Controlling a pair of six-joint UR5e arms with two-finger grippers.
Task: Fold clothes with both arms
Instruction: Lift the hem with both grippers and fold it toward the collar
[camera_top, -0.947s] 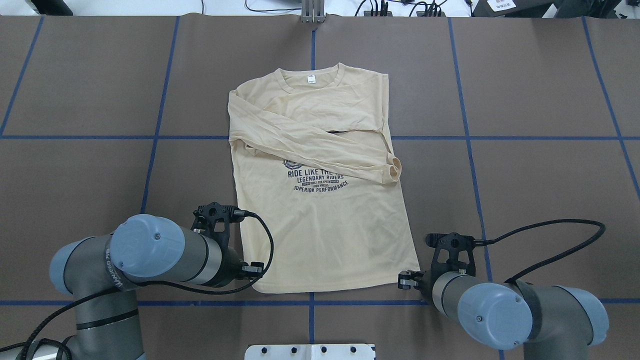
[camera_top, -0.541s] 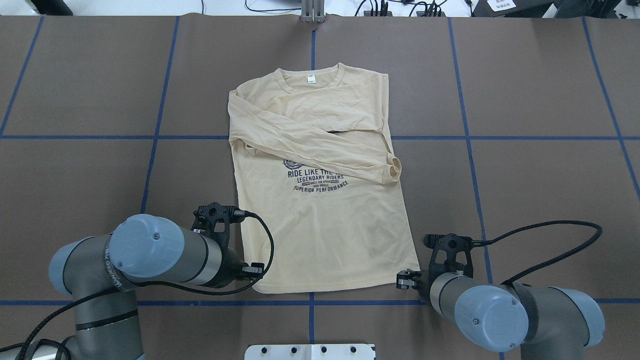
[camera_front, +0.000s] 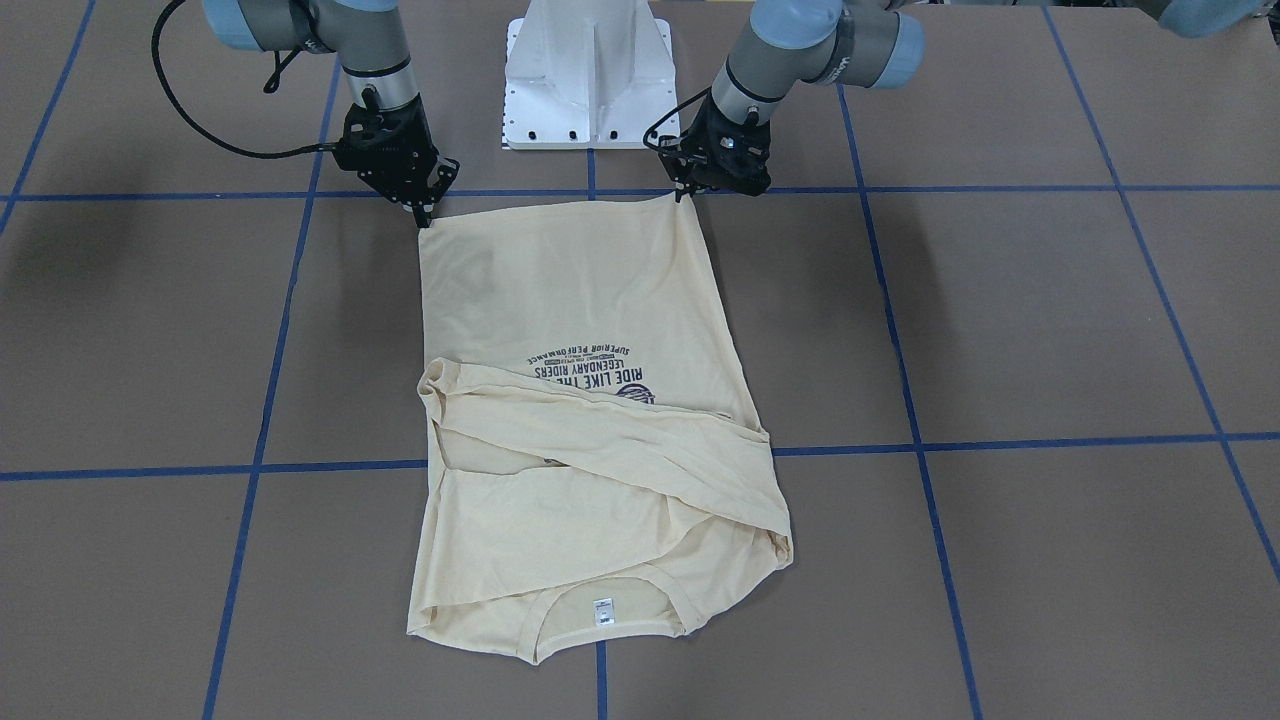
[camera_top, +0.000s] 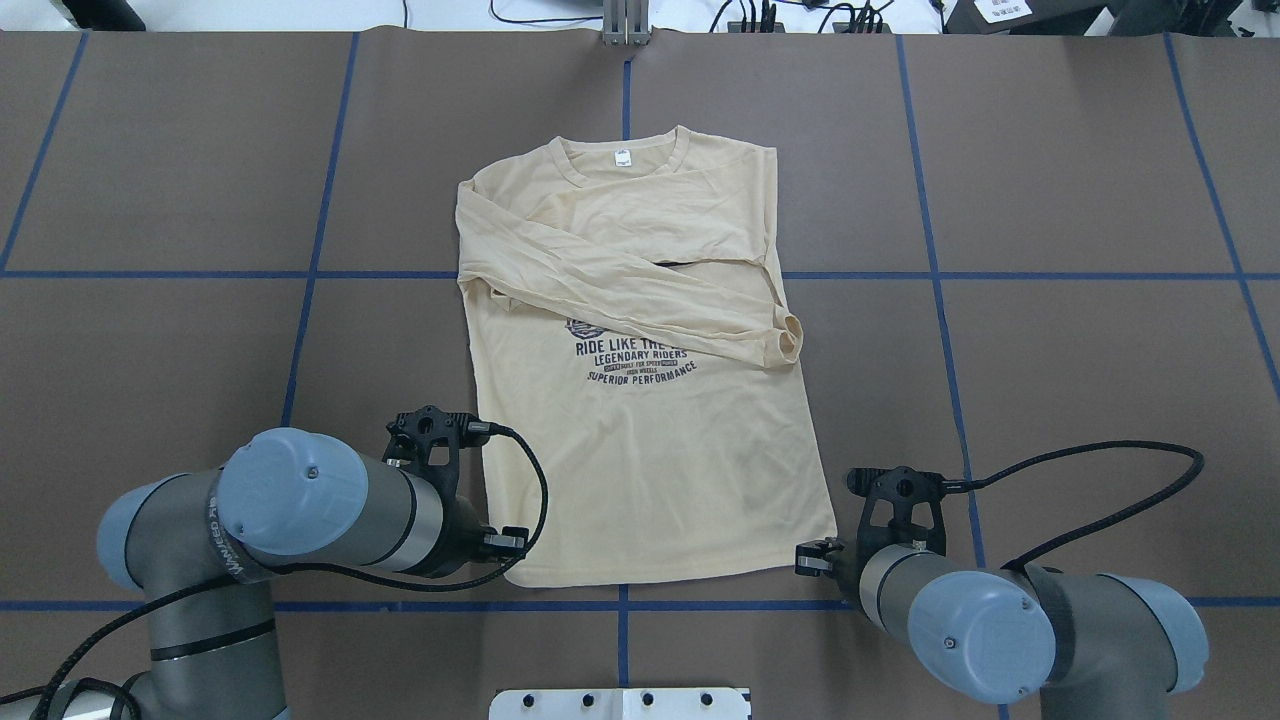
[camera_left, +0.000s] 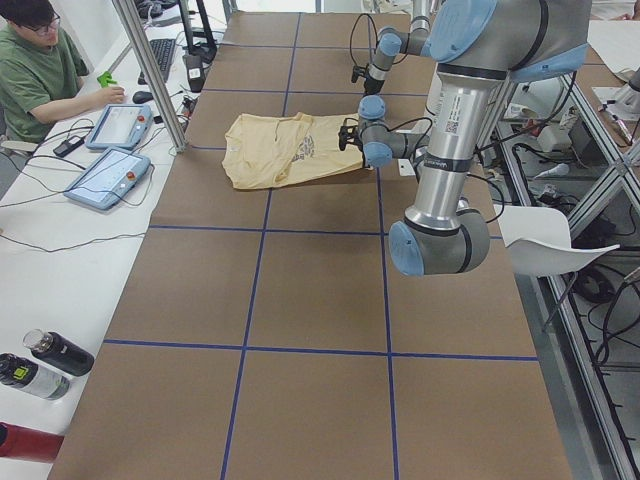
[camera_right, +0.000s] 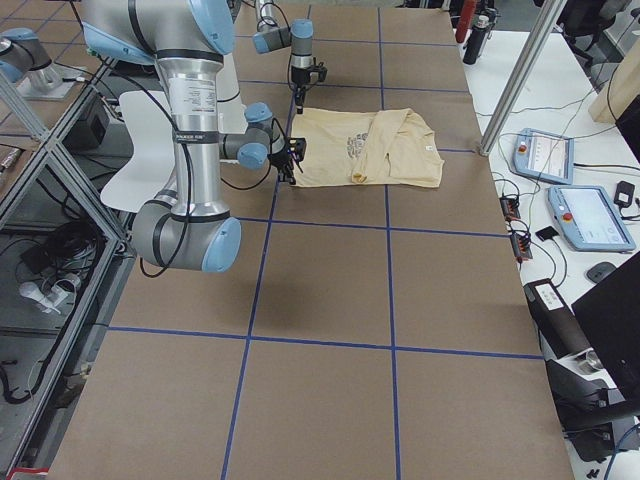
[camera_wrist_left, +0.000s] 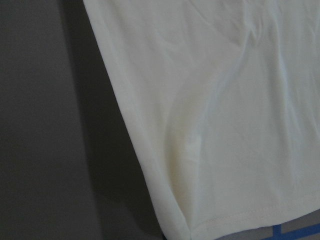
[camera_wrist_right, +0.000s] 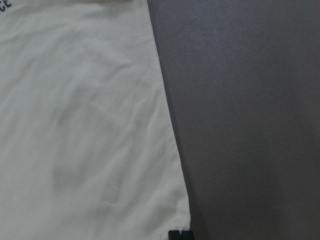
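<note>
The cream-yellow long-sleeved T-shirt (camera_top: 650, 450) lies flat on the brown table, collar and white label at the far end. Both sleeves are folded across its chest and partly cover the navy print. It also shows in the front view (camera_front: 570, 290). My left gripper (camera_top: 508, 560) sits low at the near-left hem corner, which is on the right in the front view (camera_front: 688, 192), and looks shut on that corner. My right gripper (camera_top: 822, 558) is at the near-right hem corner (camera_front: 425, 215) and looks shut on it. The wrist views show only fabric (camera_wrist_left: 225, 125) (camera_wrist_right: 85, 125), table and the tips of my right gripper.
The white pedestal base (camera_front: 590, 70) stands just in front of the hem. Blue tape lines (camera_top: 930, 275) grid the table. An operator (camera_left: 40, 60) sits at a side table with tablets (camera_left: 120, 125) and bottles (camera_left: 50, 365).
The right arm has shifted slightly left, and the shirt's near-right hem corner has drawn in a little with it. The left arm has barely moved.
</note>
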